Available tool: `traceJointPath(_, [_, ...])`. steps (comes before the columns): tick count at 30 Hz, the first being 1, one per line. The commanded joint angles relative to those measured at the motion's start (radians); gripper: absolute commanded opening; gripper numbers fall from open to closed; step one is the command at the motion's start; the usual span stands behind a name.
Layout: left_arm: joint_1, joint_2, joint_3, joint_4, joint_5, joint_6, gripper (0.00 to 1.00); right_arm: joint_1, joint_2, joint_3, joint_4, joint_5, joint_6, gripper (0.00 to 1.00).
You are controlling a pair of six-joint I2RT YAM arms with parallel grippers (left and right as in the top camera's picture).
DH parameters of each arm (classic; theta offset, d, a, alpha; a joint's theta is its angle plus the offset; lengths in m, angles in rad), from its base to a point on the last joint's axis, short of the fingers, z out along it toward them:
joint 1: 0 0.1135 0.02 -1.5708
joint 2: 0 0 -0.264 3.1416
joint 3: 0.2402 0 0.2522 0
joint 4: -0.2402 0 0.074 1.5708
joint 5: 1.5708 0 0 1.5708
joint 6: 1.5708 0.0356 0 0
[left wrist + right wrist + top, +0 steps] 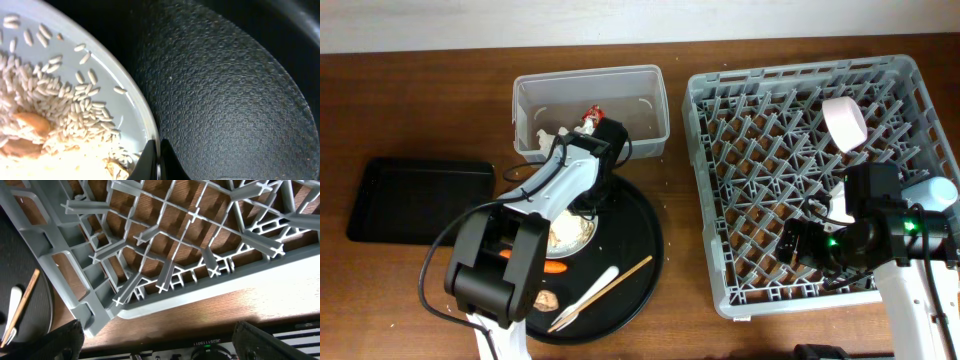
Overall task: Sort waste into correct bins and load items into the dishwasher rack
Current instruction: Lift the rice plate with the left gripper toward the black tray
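Left gripper (pixel 159 162): fingers pressed together, pinching the rim of the white round plate (pixel 127 107).
Plate: on the large round black tray (pixel 225 90), with beige rice-like food scraps (pixel 45 100) heaped on it.
Orange carrot (pixel 553 267): on that tray too.
Right gripper (pixel 157 330): jaws spread wide and empty, over a corner of the large square grey plastic rack (pixel 165 302).

**Arms and picture edges hid much of the tableware**

From overhead, the black left arm (pixel 515 255) covered most of the white round plate (pixel 572 236) and part of the orange carrot (pixel 555 267). The left wrist view cut the plate off at its left and bottom edges. The black right arm (pixel 875 195) hid part of the light blue cup (pixel 932 190)
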Motion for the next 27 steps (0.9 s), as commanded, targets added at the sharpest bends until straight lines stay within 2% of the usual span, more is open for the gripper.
traceJointPath(1, [-0.01,-0.007,-0.006,-0.042,0.006,0.047,0.01,0.006,-0.008,-0.007,0.002,-0.008,-0.011,0.99])
traceJointPath(6, [-0.089,-0.134,-0.005,-0.112,-0.095,0.053,0.01,0.006,-0.008,-0.007,0.003,-0.008,-0.011,0.99])
traceJointPath(19, [-0.093,-0.285,0.036,-0.309,-0.199,0.084,0.0,0.006,-0.008,-0.007,0.0,-0.009,-0.011,0.99])
traceJointPath(22, [-0.04,-0.285,0.114,-0.357,-0.199,0.109,0.01,0.006,-0.008,-0.007,0.0,-0.009,-0.011,0.99])
traceJointPath(27, [0.087,-0.285,0.185,-0.353,-0.191,0.17,0.0,0.006,-0.008,-0.007,0.0,-0.008,-0.011,0.99])
